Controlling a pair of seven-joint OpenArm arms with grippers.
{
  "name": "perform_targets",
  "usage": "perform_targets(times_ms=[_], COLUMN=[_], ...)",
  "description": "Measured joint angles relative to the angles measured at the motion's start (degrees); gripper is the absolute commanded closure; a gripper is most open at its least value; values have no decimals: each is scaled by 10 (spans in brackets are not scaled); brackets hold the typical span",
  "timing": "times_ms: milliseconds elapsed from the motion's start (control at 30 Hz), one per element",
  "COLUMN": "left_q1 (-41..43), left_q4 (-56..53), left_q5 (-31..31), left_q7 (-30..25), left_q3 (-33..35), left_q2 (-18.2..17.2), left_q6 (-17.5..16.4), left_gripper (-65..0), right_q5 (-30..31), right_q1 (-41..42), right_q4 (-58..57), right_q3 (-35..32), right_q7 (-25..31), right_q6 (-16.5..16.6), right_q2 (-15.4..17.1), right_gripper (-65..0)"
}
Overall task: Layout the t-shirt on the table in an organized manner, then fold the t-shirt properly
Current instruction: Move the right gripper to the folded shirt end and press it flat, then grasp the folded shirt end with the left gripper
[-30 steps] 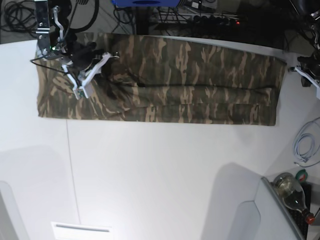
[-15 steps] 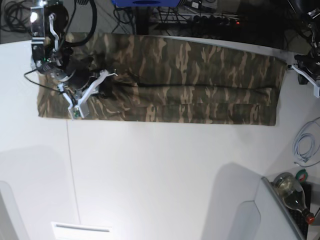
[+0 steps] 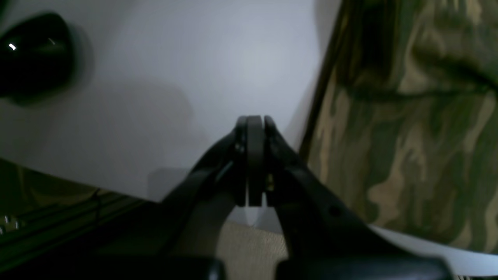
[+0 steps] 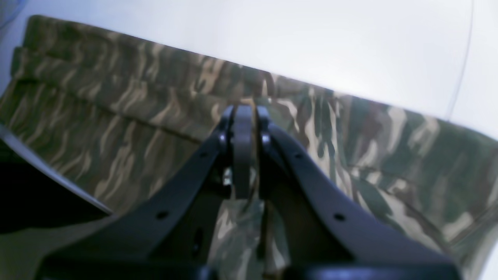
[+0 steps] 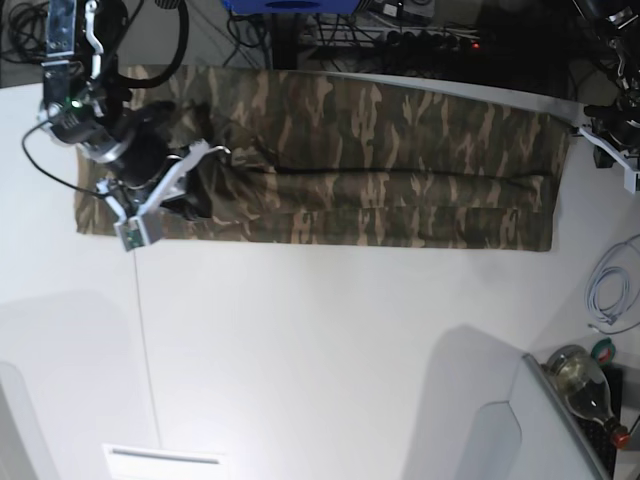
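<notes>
The camouflage t-shirt [image 5: 380, 170] lies as a long folded band across the far part of the white table [image 5: 330, 340]. My right gripper [image 5: 192, 203] is at the shirt's left part near its front edge. In the right wrist view the gripper [image 4: 244, 151] is shut, with nothing between its fingers and the camo cloth below. My left gripper [image 5: 588, 128] is off the shirt's far right corner. In the left wrist view it [image 3: 255, 163] is shut and empty above bare table, with the shirt's edge [image 3: 408, 136] beside it.
A thin dark seam [image 5: 145, 340] runs down the table on the left. A coiled cable [image 5: 610, 290], a bottle [image 5: 580, 380] and a grey panel [image 5: 500, 430] are at the right front. Cables and equipment lie behind the table. A dark rounded object [image 3: 31, 54] sits near my left gripper.
My right gripper has moved left and toward the shirt's front edge, rising clear of the cloth. The left arm has barely moved.
</notes>
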Motion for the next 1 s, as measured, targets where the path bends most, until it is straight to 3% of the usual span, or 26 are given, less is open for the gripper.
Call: perform_targets(times_ms=[267, 433, 533, 700, 800, 833, 1000], left_q1=[1, -38, -75, -60, -50, -46, -2], left_q4=[14, -17, -31, 19, -16, -29, -51], left_q5=[0, 4, 3, -2, -69, -102, -289], left_q7=[0, 1, 4, -6, 4, 9, 3], left_q3=[1, 0, -2, -3, -3, -1, 0], left_q2=[18, 19, 19, 12, 13, 9, -54], left_q6=[0, -76, -80, -81, -80, -82, -75], left_gripper=[0, 0, 0, 0, 0, -26, -360], right_q5=[-1, -9, -2, -2, -3, -3, -3], right_q1=[1, 16, 7, -8, -16, -17, -23], right_q4=[43, -15, -14, -4, 0, 2, 2], right_q3=[30, 28, 26, 29, 29, 29, 29], right_q7=[1, 0, 3, 4, 3, 3, 4], right_q6=[-3, -8, -7, -7, -7, -7, -7], right_q2=[10, 18, 13, 22, 20, 17, 19], right_gripper=[-17, -17, -17, -17, -17, -17, -17])
